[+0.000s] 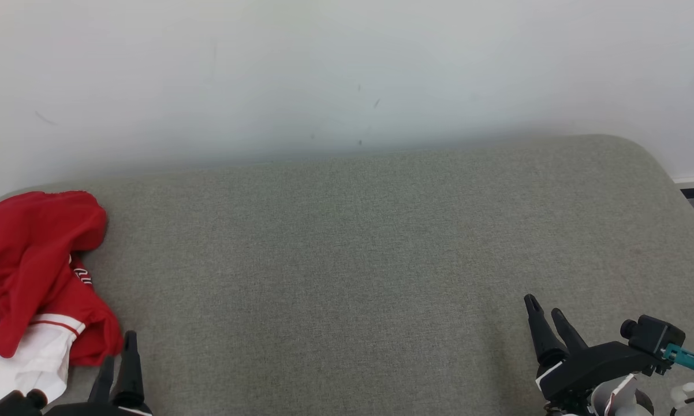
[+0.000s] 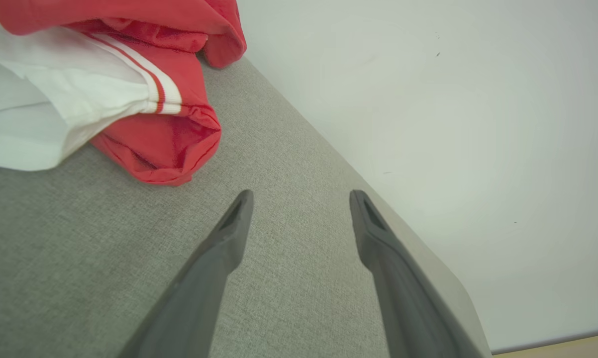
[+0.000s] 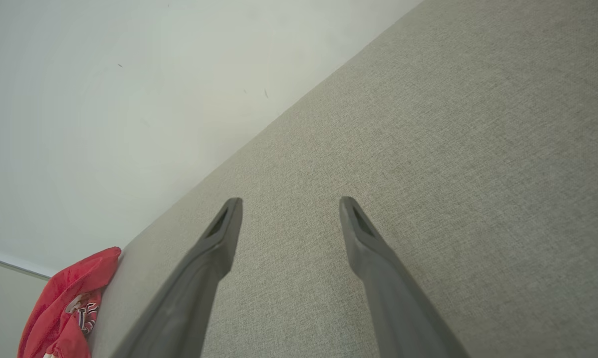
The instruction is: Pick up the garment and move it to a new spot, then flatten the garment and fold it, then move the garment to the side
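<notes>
Head view puts the garment point(image 1: 32, 271) at the left end of the grey cushion point(image 1: 353, 260). We see it crumpled in a heap, neither flat nor folded. It is mostly red, with a white part at its near side and thin white stripes where the two colours meet. Its left side runs off the picture.

Our left gripper point(image 1: 120, 348) sits at the near left, fingers pointing toward the far side, just right of the garment's near red hem. In the left wrist view we see its fingers spread wide with bare cushion between them. The rolled red hem lies a little beyond the left fingertip, close but not touching.

Our right gripper point(image 1: 544, 307) sits at the near right, well apart from the garment, with most of the cushion between them. In the right wrist view its fingers are also spread wide over bare cushion and hold nothing. The garment shows there as a small red heap at the cushion's far left end.

Behind the cushion's far edge rises a pale wall point(image 1: 324, 69) with a few small dark marks.
</notes>
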### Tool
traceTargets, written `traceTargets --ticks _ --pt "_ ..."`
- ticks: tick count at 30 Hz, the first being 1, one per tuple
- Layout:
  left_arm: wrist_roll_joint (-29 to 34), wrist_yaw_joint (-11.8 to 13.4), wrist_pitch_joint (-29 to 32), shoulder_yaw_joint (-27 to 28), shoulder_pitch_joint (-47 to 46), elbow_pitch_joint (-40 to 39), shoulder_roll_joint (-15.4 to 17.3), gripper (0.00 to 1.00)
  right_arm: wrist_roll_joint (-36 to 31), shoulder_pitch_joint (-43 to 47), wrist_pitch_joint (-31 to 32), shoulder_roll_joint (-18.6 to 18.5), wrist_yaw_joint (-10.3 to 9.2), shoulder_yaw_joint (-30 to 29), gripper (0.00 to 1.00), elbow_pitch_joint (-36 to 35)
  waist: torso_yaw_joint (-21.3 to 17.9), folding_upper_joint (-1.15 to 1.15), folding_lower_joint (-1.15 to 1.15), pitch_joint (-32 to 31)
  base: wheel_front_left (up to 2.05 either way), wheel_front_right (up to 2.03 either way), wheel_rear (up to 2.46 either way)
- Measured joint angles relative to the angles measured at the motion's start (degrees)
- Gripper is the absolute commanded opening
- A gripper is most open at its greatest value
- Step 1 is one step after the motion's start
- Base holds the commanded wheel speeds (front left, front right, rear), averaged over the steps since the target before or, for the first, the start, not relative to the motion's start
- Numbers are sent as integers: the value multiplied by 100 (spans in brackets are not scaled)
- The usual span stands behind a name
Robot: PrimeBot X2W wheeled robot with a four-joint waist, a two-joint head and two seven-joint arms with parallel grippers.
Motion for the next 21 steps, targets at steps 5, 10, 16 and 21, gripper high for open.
traceTargets --ticks 5,10,16,21 --pt "510 69 1 -3 71 -109 -10 100 -415 -63 -19 -12 -58 63 100 8 -5 0 0 -30 0 0 0" --pt "1002 154 4 21 73 -238 -13 100 -824 -115 -80 -63 -142 81 100 -5 -16 0 0 -59 0 0 0" --pt "1545 218 20 31 91 -364 -11 100 -1319 -116 -102 -93 -227 142 100 -31 -32 0 0 -89 0 0 0" --pt "2136 291 118 9 211 -477 -7 100 -1753 -128 -146 -146 -298 216 100 -121 -45 0 0 -112 0 0 0"
